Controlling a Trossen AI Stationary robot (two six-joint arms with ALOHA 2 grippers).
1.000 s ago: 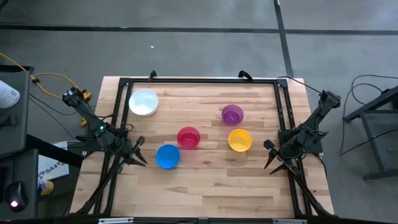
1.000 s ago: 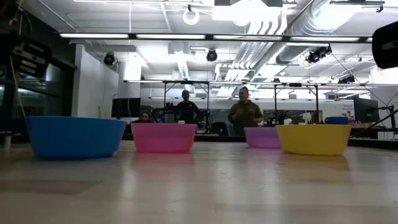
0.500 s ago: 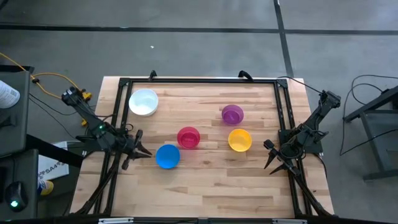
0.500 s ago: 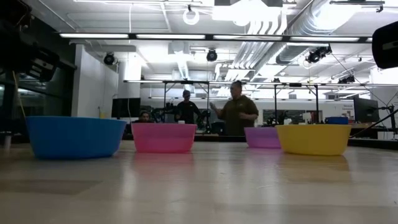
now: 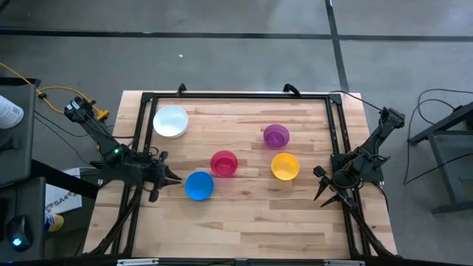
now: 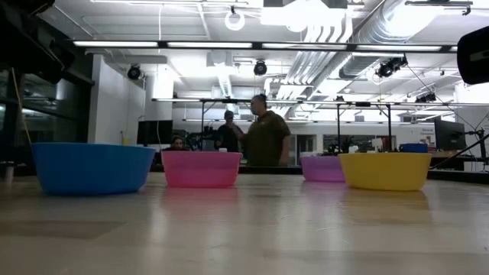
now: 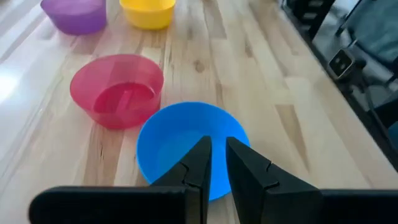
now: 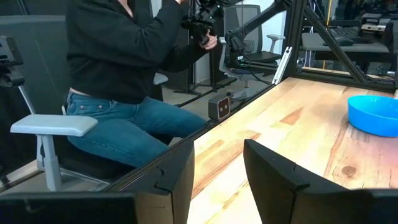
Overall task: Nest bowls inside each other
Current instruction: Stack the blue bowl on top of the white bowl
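You are at the very start: none of the five bowls is nested, and each sits apart on the table [image 5: 244, 222]. In the high view the white bowl [image 5: 171, 121] lies at upper left, the purple bowl [image 5: 276, 136] right of centre, the yellow bowl [image 5: 284, 166] just below it, the red bowl [image 5: 224, 163] at centre, and the blue bowl [image 5: 199, 185] at lower left of centre.

Your left gripper [image 5: 164, 177] hangs just beside the blue bowl, on its left in the high view. In the left wrist view its fingers [image 7: 199, 163] point at the bowl's near rim with only a narrow slit between them, and they grasp nothing. The tips do not touch the rim but float well above it.

Your right gripper [image 5: 323, 186] waits at the right edge of the table, well apart from the yellow bowl. Its fingers [image 8: 181, 173] are parted with nothing between them.

The step in hand looks like the first pick, with the blue bowl as the target. For the next move, you would need one finger inside the wall and one outside, so spread the fingers wider before lowering onto the rim. Then lift clear and carry it to a neighbour; the red bowl is nearest.
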